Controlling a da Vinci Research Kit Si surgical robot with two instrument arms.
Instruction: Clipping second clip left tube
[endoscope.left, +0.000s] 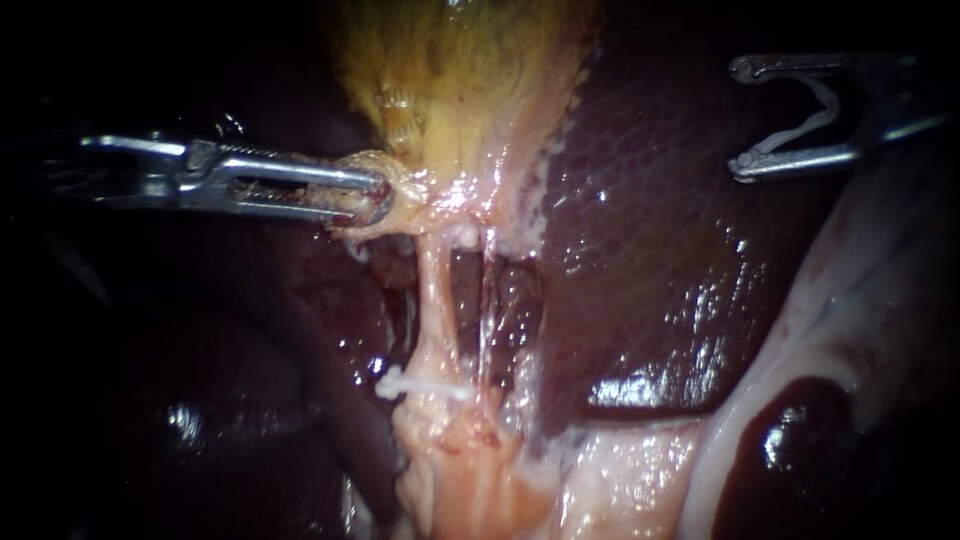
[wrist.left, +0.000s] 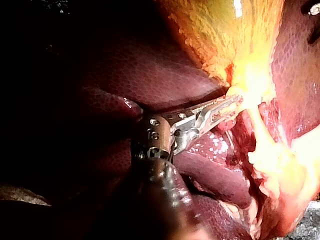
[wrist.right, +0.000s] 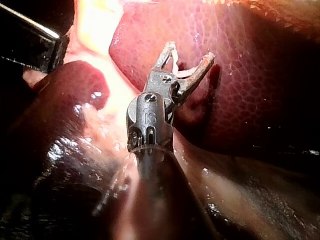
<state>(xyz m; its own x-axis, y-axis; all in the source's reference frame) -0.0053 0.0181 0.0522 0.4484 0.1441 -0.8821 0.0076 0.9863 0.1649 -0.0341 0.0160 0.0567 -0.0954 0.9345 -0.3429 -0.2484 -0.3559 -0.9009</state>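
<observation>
My left instrument (endoscope.left: 378, 197) comes in from the left, its jaws shut on the pale neck of the yellow gallbladder (endoscope.left: 450, 80), holding it taut. In the left wrist view the same grip (wrist.left: 234, 101) shows on yellow tissue. Below it the left tube (endoscope.left: 434, 300) runs down, stretched, with a white clip (endoscope.left: 420, 385) across its lower end. A thinner right tube (endoscope.left: 487, 300) lies beside it. My right instrument (endoscope.left: 745, 118) hovers at the upper right over the liver (endoscope.left: 660, 250), far from the tubes. Its jaws stand wide apart with a white open clip (endoscope.left: 815, 112) seated between them (wrist.right: 190, 51).
Dark red liver lobes surround the tubes on both sides. Pale fatty tissue (endoscope.left: 600, 480) lies below the clipped tube, and a whitish fold (endoscope.left: 860, 300) runs down the right side. In the right wrist view a dark, bright-edged object shows at the upper left corner.
</observation>
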